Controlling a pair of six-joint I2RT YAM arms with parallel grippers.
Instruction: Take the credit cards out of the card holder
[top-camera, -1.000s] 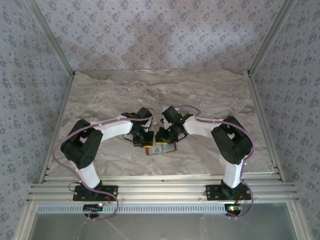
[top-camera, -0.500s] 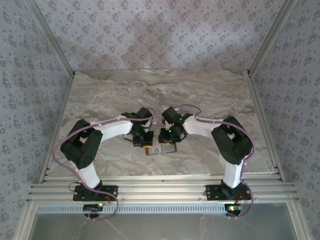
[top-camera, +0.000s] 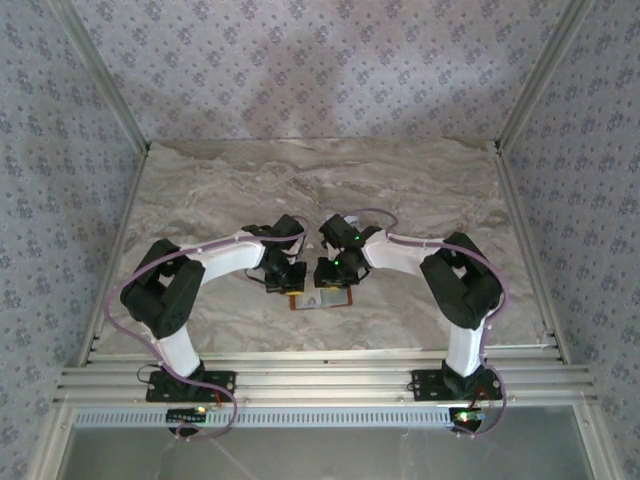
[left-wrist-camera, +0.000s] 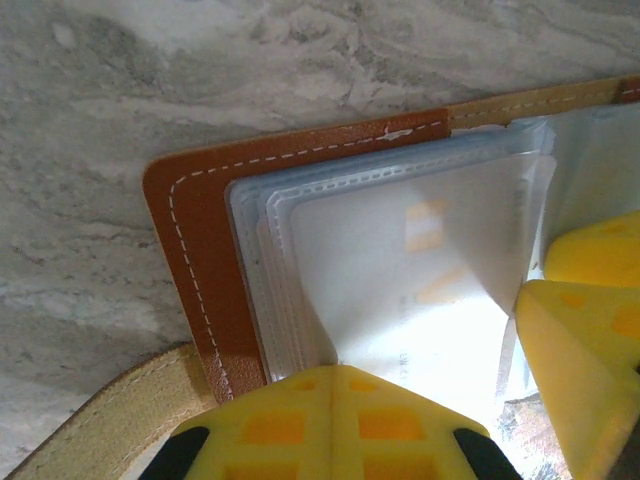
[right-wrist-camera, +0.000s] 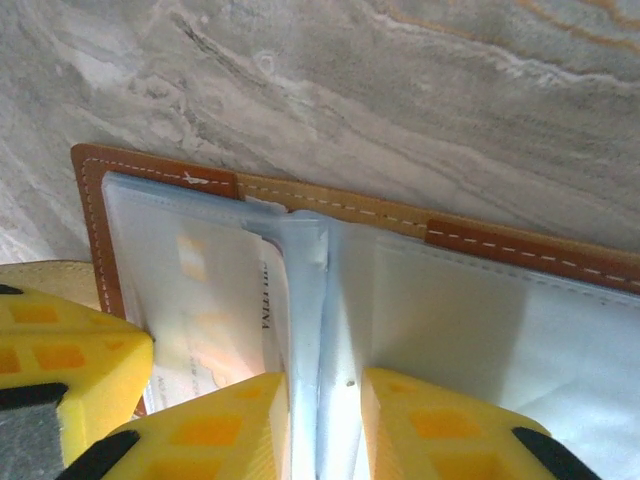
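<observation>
The card holder (top-camera: 322, 299) lies open on the marble table between both arms, its brown leather rim (left-wrist-camera: 200, 250) framing several clear plastic sleeves. My left gripper (left-wrist-camera: 343, 368) is shut on one sleeve, which lies flat under its fingertips. A pale credit card (left-wrist-camera: 430, 260) with faint orange marks shows through that sleeve. My right gripper (right-wrist-camera: 325, 400) is partly open around an upright bundle of sleeves at the holder's fold. A printed card (right-wrist-camera: 215, 310) sits in the sleeve to its left. From above, the left gripper (top-camera: 290, 283) and right gripper (top-camera: 333, 278) almost touch.
The holder's tan strap tab (left-wrist-camera: 110, 430) trails off its corner. The right gripper's yellow fingers (left-wrist-camera: 585, 320) crowd the left wrist view, and a left finger (right-wrist-camera: 60, 370) shows in the right wrist view. Marble table (top-camera: 420, 190) stretches behind; an aluminium rail (top-camera: 320, 380) runs along the near edge.
The right gripper has edged slightly left, towards the left gripper, over the card holder. The left arm has stayed in place.
</observation>
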